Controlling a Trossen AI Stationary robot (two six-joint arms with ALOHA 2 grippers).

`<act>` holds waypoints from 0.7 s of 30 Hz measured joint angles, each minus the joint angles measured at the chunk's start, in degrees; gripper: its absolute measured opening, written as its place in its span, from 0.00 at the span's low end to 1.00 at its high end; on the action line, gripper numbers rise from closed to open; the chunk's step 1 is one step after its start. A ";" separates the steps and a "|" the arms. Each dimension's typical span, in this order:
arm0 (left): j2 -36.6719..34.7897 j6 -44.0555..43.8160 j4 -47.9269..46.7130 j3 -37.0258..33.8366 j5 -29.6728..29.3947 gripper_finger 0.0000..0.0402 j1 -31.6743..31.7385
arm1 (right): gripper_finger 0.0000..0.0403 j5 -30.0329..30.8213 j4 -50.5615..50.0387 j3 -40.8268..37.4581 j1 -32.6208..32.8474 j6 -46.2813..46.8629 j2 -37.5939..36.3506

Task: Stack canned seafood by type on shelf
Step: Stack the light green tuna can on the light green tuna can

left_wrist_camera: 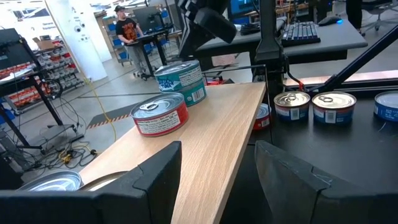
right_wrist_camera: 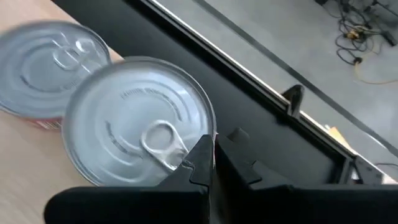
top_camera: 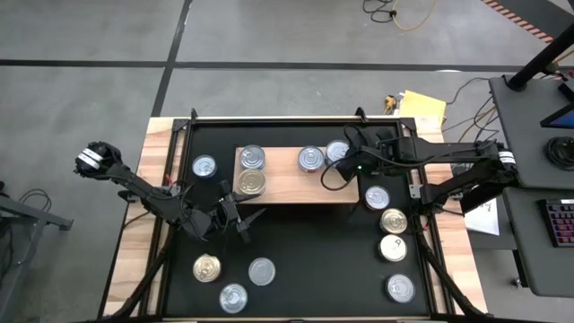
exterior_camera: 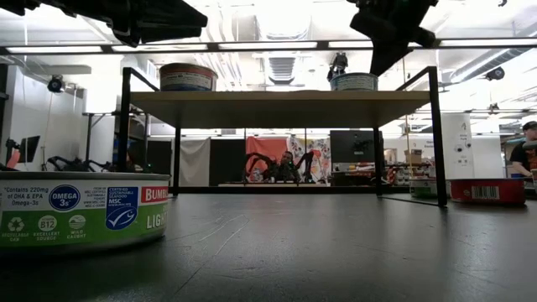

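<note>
Jaws on the right gripper (right_wrist_camera: 210, 163) are slightly parted, poised just over the lid edge of a silver-topped tin (right_wrist_camera: 140, 134) at the far right corner of the shelf (top_camera: 287, 186). A second tin (right_wrist_camera: 53, 59) sits just beside it on the wood. Jaws on the left gripper (top_camera: 235, 213) stand parted and empty, at the shelf's near edge on its left side; seen from the left wrist, its two dark fingers (left_wrist_camera: 158, 174) frame the edge of the light board.

From above, the shelf carries four tins: a silver-lidded one (top_camera: 253, 159) and a gold-lidded one (top_camera: 250, 182) at its left end, then another silver one (top_camera: 310, 159) and the corner tin (top_camera: 338, 150) toward the right end. In the left wrist view the two right-end tins read as one red-labelled (left_wrist_camera: 160, 114) and one teal-labelled (left_wrist_camera: 181, 82).

Other tins lie on the black worktop (top_camera: 305, 260): one (top_camera: 204, 166) left of the shelf, three near the front left (top_camera: 207, 267) (top_camera: 262, 271) (top_camera: 233, 297), and four down the right side (top_camera: 377, 197) (top_camera: 393, 220) (top_camera: 393, 248) (top_camera: 400, 288). In the low view, a green-labelled tin (exterior_camera: 82, 210) fills the near left.
</note>
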 joint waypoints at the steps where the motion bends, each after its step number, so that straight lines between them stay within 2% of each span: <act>1: 0.00 0.00 0.00 0.00 0.00 0.47 0.00 | 0.02 -0.22 1.26 0.00 -0.15 -0.55 -0.09; 4: 0.00 0.00 -0.01 0.00 0.00 0.47 0.00 | 0.02 -3.04 5.60 0.54 -0.39 -2.10 -0.12; 9: 0.01 -0.20 -0.03 0.00 0.02 0.47 0.01 | 0.02 -11.97 13.67 0.11 -0.55 -4.50 1.55; 21: 0.02 -1.25 -0.90 0.00 0.07 0.47 0.00 | 0.02 -12.91 13.57 0.35 -0.54 -4.79 3.96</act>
